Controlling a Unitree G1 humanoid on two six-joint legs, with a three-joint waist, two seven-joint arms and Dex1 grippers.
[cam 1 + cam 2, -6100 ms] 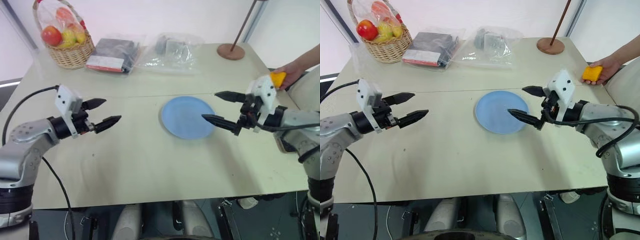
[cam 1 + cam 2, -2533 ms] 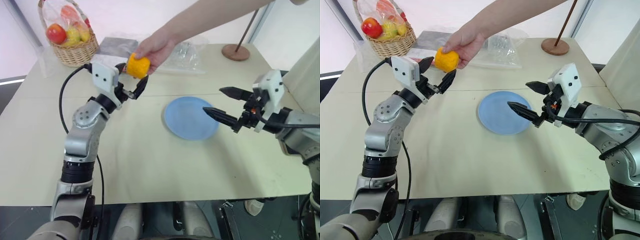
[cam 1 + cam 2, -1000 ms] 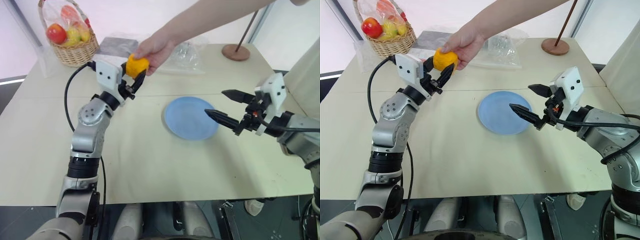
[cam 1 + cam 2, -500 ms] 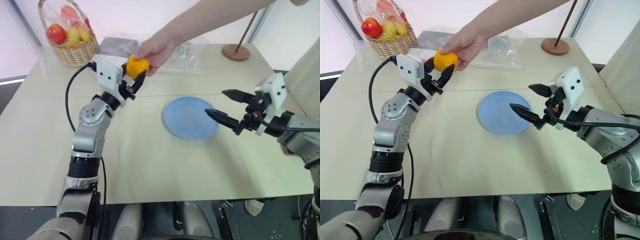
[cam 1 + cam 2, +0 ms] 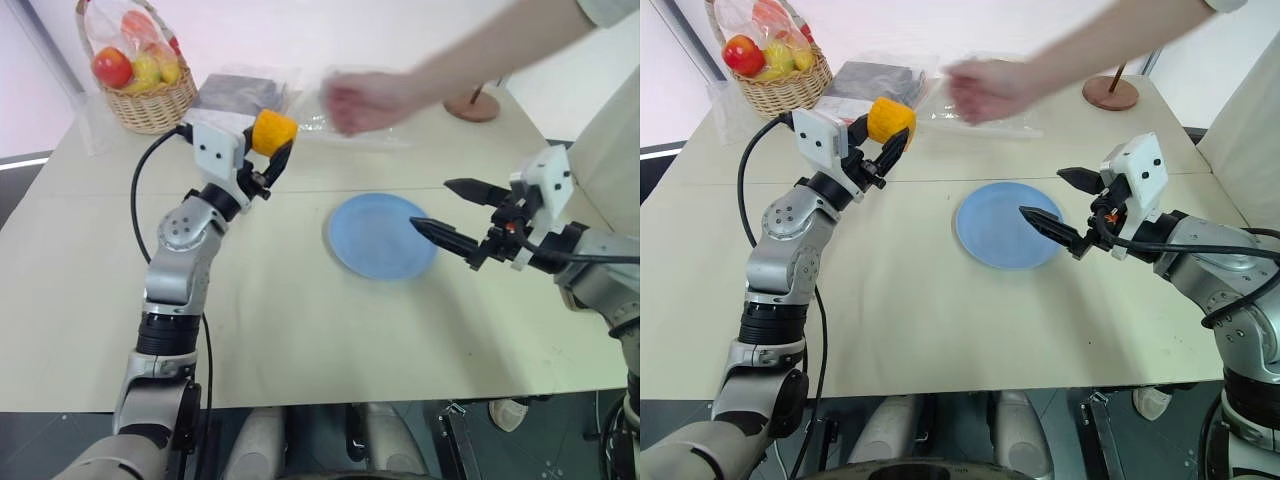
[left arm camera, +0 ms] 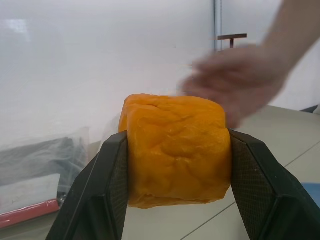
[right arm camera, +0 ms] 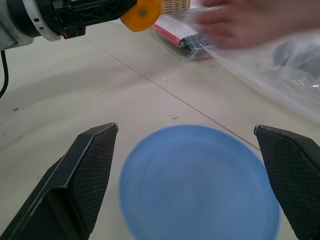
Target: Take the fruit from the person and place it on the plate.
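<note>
The yellow-orange fruit (image 5: 273, 131) is clamped between the two black fingers of my left gripper (image 5: 268, 141), held up above the table's far left part. In the left wrist view the fruit (image 6: 177, 150) sits squarely between both pads. The person's hand (image 5: 360, 100) hovers blurred to the right of the fruit, apart from it. The light-blue plate (image 5: 380, 236) lies flat at the table's middle with nothing on it. My right gripper (image 5: 430, 203) stands open just right of the plate, its fingers over the plate's right edge.
A wicker basket (image 5: 140, 75) with a red apple and wrapped fruits stands at the back left. Plastic bags (image 5: 238, 95) lie along the back. A brown disc with a rod (image 5: 472, 103) is at the back right. The table's front edge runs near me.
The person's hand has let go of the fruit and drawn back to the right. The fruit stays in my left gripper. My left arm has moved.
</note>
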